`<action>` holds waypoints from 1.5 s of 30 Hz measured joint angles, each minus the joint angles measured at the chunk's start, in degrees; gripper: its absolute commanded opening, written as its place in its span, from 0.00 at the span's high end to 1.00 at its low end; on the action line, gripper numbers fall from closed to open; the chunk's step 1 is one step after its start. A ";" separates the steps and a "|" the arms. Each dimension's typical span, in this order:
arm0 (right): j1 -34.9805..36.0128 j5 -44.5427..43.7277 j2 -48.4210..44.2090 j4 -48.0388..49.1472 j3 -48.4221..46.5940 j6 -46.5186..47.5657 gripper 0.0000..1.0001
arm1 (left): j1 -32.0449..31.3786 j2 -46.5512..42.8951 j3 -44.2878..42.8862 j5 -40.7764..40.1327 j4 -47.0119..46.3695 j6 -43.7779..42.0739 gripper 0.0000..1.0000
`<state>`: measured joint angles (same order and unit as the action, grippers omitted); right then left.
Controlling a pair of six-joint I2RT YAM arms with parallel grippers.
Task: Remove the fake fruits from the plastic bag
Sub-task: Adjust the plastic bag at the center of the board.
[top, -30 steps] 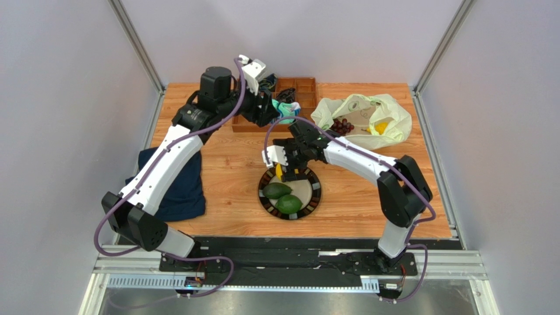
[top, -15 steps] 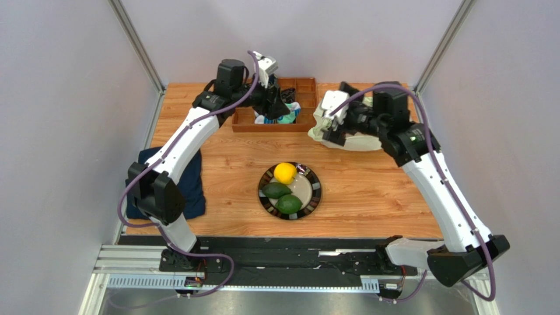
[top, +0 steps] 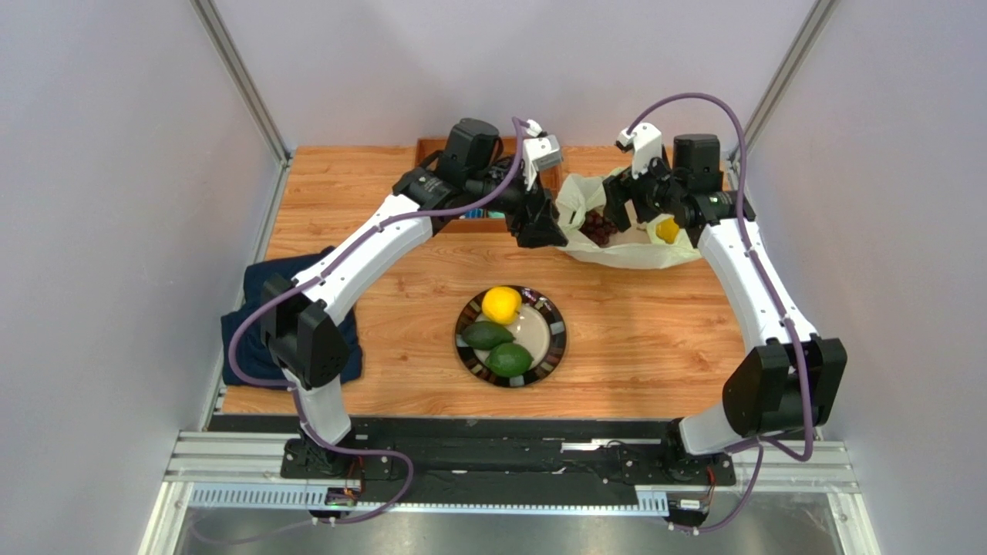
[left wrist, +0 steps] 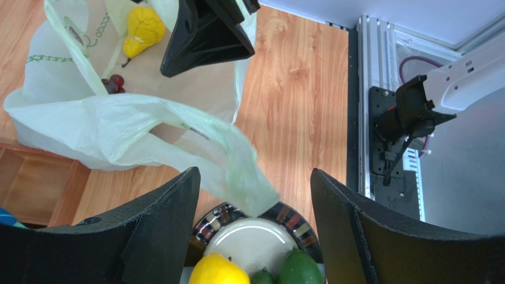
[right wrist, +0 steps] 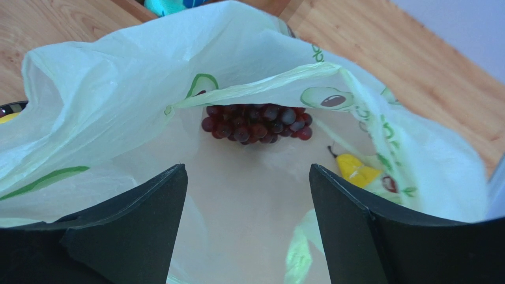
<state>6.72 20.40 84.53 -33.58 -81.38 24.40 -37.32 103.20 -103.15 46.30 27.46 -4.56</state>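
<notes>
The plastic bag [top: 635, 245] lies open at the back right, holding the grape bunch [top: 599, 226] and a pear [top: 666, 230]. My right gripper [top: 615, 209] is open and empty above the bag's mouth; its wrist view shows the grapes [right wrist: 255, 123] and pear [right wrist: 355, 171] beyond the open jaws [right wrist: 246, 174]. My left gripper [top: 543, 229] is open at the bag's left edge. In its wrist view a bag handle [left wrist: 237, 171] hangs between the open jaws [left wrist: 255, 177], not gripped. The plate [top: 557, 335] holds a lemon [top: 502, 304] and two avocados [top: 488, 335].
A wooden tray [top: 431, 147] stands at the back, mostly behind my left arm; a teal sock [right wrist: 169, 5] shows in it. A dark navy cloth [top: 261, 315] lies at the left edge. My right gripper's fingers [left wrist: 201, 35] show in the left wrist view.
The right gripper left a lemon on the plate and swung back over the bag. The left arm moved right from the wooden tray to the bag's left edge.
</notes>
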 measured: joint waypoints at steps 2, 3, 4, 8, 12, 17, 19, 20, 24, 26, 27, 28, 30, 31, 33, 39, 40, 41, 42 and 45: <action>0.00 0.00 0.70 0.02 0.85 -1.66 0.21 | -0.13 0.02 -0.33 0.04 0.76 -0.87 0.24; 0.00 0.00 0.98 0.00 1.09 -2.23 0.21 | -0.26 0.09 -0.59 -0.28 1.16 -1.44 0.25; 0.00 0.02 1.31 0.02 1.25 -2.99 0.21 | -0.70 0.17 -1.36 -1.84 2.03 -2.45 0.26; 0.00 -0.31 1.75 0.20 2.01 -5.18 0.21 | -3.19 1.20 -3.65 -9.16 2.89 -5.84 0.32; -0.09 -1.07 1.73 0.96 3.76 -5.97 0.22 | -5.55 4.61 -6.40 -14.78 3.69 -7.63 0.51; -1.01 -5.53 1.29 1.22 9.38 -6.27 0.26 | -6.10 8.90 -9.07 -19.69 7.78 -10.88 1.00; -1.60 -9.20 -0.02 1.07 14.29 -5.68 0.28 | -6.03 9.55 -9.81 -21.33 10.23 -11.74 1.00; -1.90 -10.60 -0.83 0.37 16.46 -5.29 0.29 | -5.95 9.49 -9.81 -21.64 11.19 -11.87 1.00; -4.31 -14.99 -7.48 -4.83 27.17 -3.10 0.30 | -4.90 5.64 -5.55 -20.55 11.98 -11.87 1.00; -5.05 -15.87 -13.20 -8.13 30.75 -1.92 0.29 | -4.13 1.14 -1.01 -17.86 12.76 -11.85 1.00; -5.03 -15.87 -16.37 -9.68 31.69 -1.36 0.28 | -3.74 -1.07 0.90 -16.46 13.07 -11.85 1.00; -5.03 -15.74 -19.08 -10.56 32.22 -0.70 0.27 | -3.30 -3.82 3.02 -14.99 13.40 -11.85 1.00; -4.85 -14.62 -23.12 -10.47 32.50 0.46 0.27 | -2.84 -7.28 5.27 -13.20 13.49 -11.72 1.00; -4.79 -13.88 -23.80 -10.12 32.44 0.85 0.27 | -2.67 -8.44 5.95 -12.59 13.46 -11.61 1.00; -4.26 -12.11 -23.12 -9.90 31.39 1.42 0.29 | -2.60 -9.05 6.08 -11.76 13.07 -11.19 1.00; -0.28 -7.34 -5.70 -7.82 19.34 0.02 0.34 | -2.60 -2.51 1.09 -11.82 10.47 -6.54 1.00; 0.13 -6.80 -3.15 -7.54 17.03 -0.63 0.35 | -2.60 -1.42 -0.11 -11.80 9.97 -5.88 1.00; 0.57 -6.16 0.13 -7.17 13.97 -1.60 0.34 | -2.56 -0.55 -1.22 -11.80 9.66 -5.22 1.00; 0.87 -5.75 2.64 -6.88 11.37 -2.38 0.34 | -2.49 -0.04 -2.01 -11.80 9.38 -4.68 1.00; 1.31 -4.98 9.35 -4.79 4.09 -5.46 0.33 | -2.40 0.13 -3.17 -11.76 8.87 -4.04 1.00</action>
<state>8.03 15.42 93.89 -38.37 -77.30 18.94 -39.72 103.33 -106.32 34.54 36.34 -8.60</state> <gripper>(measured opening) 0.659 0.008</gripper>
